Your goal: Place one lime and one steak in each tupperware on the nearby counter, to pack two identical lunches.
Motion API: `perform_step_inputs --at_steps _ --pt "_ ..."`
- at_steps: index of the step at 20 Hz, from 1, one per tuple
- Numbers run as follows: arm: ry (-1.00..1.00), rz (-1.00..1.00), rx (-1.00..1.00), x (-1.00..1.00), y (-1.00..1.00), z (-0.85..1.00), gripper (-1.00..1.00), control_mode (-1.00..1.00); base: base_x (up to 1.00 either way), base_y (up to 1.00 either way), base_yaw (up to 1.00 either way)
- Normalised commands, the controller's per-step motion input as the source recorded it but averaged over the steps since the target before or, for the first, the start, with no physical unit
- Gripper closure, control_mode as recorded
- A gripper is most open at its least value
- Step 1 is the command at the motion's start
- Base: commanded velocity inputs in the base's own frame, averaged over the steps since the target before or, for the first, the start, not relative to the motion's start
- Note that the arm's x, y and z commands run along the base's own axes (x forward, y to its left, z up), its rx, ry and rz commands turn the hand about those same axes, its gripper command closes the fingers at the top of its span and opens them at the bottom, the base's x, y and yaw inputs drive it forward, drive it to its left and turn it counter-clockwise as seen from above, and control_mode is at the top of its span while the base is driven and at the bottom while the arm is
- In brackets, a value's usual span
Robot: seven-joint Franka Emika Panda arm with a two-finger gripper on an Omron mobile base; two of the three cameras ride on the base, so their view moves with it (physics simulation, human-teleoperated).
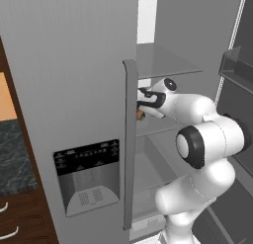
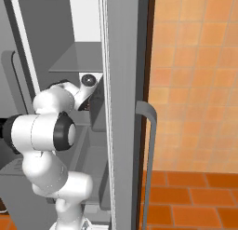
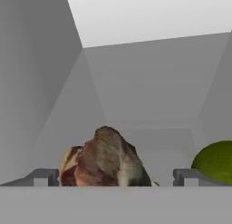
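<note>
My gripper (image 3: 115, 177) is open inside the fridge, at the level of a middle shelf. A lumpy brown steak (image 3: 104, 159) with reddish tints lies right ahead, between the two fingertips (image 3: 43, 177), which do not touch it. A yellow-green lime (image 3: 217, 160) sits just beyond the right tip, cut off by the frame edge. From the left base view the hand (image 1: 148, 101) reaches behind the door edge, with a brown bit of the steak (image 1: 140, 114) below it. The marbled counter (image 1: 12, 154) lies far left. The tupperware is out of view.
The closed fridge door with its dispenser (image 1: 88, 176) and tall handle (image 1: 129, 144) stands close on the arm's left. A glass shelf (image 1: 165, 62) hangs above the hand. Door bins (image 1: 237, 70) flank the right. An orange tiled wall (image 2: 195, 84) lies beyond the fridge's side.
</note>
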Motion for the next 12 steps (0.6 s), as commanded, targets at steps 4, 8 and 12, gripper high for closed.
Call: perform_step_inputs --at_steps 4,8,12 --pt "0.0 0.0 0.0 0.22 0.01 -0.23 -1.0 -1.0 0.0 0.0 0.0" --pt "0.01 0.0 0.0 0.21 0.0 -0.19 -1.0 -1.0 0.0 0.0 0.0" --pt "0.03 0.0 0.0 0.0 0.0 -0.03 -1.0 -1.0 0.0 0.0 0.0"
